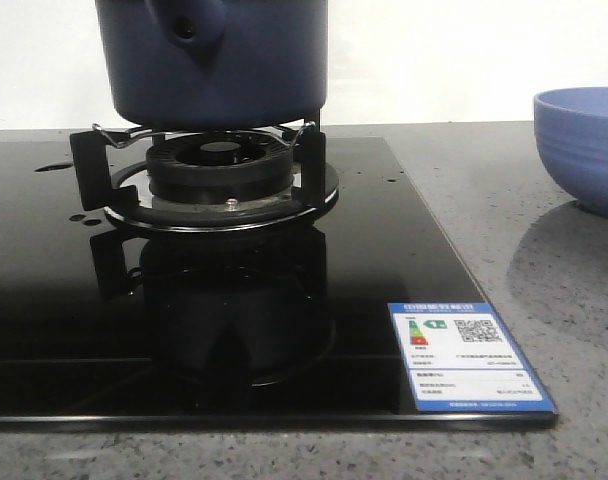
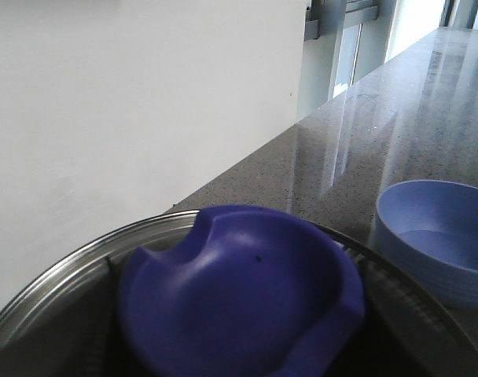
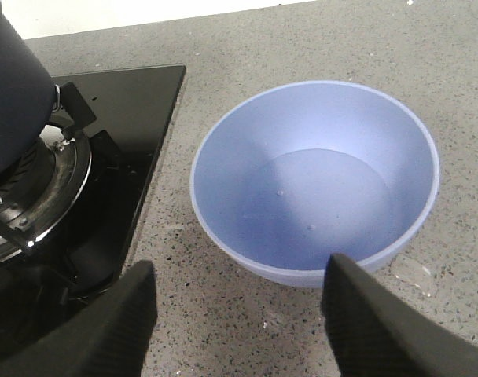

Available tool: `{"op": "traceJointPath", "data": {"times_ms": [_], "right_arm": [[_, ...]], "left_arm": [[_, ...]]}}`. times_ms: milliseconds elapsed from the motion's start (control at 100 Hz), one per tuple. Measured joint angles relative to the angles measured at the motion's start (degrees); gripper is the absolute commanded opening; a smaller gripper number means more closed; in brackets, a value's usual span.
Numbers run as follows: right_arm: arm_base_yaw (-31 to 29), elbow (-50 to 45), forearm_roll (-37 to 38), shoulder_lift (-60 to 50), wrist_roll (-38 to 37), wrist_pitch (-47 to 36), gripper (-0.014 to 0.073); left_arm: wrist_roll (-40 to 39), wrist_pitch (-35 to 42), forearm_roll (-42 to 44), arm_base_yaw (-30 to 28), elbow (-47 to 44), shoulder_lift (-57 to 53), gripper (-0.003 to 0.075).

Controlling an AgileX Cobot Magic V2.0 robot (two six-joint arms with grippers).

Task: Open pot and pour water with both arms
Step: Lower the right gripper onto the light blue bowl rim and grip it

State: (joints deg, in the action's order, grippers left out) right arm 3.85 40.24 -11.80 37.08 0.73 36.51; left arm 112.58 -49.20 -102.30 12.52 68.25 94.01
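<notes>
The dark navy pot [image 1: 214, 60] stands on the burner stand at the back, its side stub [image 1: 189, 25] facing me; its top is cut off. It also shows in the right wrist view [image 3: 11, 94]. In the left wrist view a dark blue lid knob [image 2: 239, 290] and the lid's steel rim [image 2: 82, 255] fill the near part and hide the left fingers. My right gripper [image 3: 239, 302] is open and empty, low over the counter between the cooktop and the light blue bowl [image 3: 314, 181]. One fingertip [image 3: 357, 283] is at the bowl's near rim.
The black glass cooktop [image 1: 284, 300] carries the gas burner [image 1: 219, 165] and a label [image 1: 469, 355] at its front right corner. The bowl [image 1: 584, 150] stands on the grey speckled counter [image 1: 544, 300] to the right. It also shows in the left wrist view [image 2: 435, 236].
</notes>
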Motion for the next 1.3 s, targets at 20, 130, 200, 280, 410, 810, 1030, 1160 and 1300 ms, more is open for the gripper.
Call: {"op": "traceJointPath", "data": {"times_ms": [20, 130, 200, 280, 410, 810, 1030, 1160, 1300], "right_arm": [[0.0, 0.0, 0.0, 0.0, 0.0, 0.0, 0.0417], [0.0, 0.0, 0.0, 0.0, 0.0, 0.0, 0.0417], [0.0, 0.0, 0.0, 0.0, 0.0, 0.0, 0.0417], [0.0, 0.0, 0.0, 0.0, 0.0, 0.0, 0.0417], [0.0, 0.0, -0.2, 0.0, 0.0, 0.0, 0.0417], [0.0, 0.0, -5.5, 0.5, -1.2, -7.1, 0.0417], [-4.9, 4.8, -6.0, 6.4, -4.6, -5.1, 0.0417], [-11.6, 11.7, -6.0, 11.9, -5.3, 1.5, 0.0417], [-16.6, 16.7, -6.0, 19.0, -5.8, 7.6, 0.0417]], "left_arm": [[0.0, -0.2, 0.0, 0.0, 0.0, 0.0, 0.0235], [0.1, -0.6, 0.0, 0.0, 0.0, 0.0, 0.0226], [0.1, -0.6, 0.2, -0.2, 0.1, -0.3, 0.0227], [-0.4, -0.4, 1.3, -0.6, 0.2, -0.9, 0.0227], [-4.1, -0.3, 2.2, -3.1, 0.9, -3.5, 0.0227], [-14.0, -1.9, 8.9, -11.0, 0.9, -16.9, 0.0228], [-16.0, -1.3, 10.5, -11.8, -4.3, -25.2, 0.0232], [-16.4, 0.6, 11.4, -11.8, -8.6, -30.5, 0.0232], [-16.5, 2.3, 11.5, -11.4, -12.0, -34.6, 0.0232]]}}
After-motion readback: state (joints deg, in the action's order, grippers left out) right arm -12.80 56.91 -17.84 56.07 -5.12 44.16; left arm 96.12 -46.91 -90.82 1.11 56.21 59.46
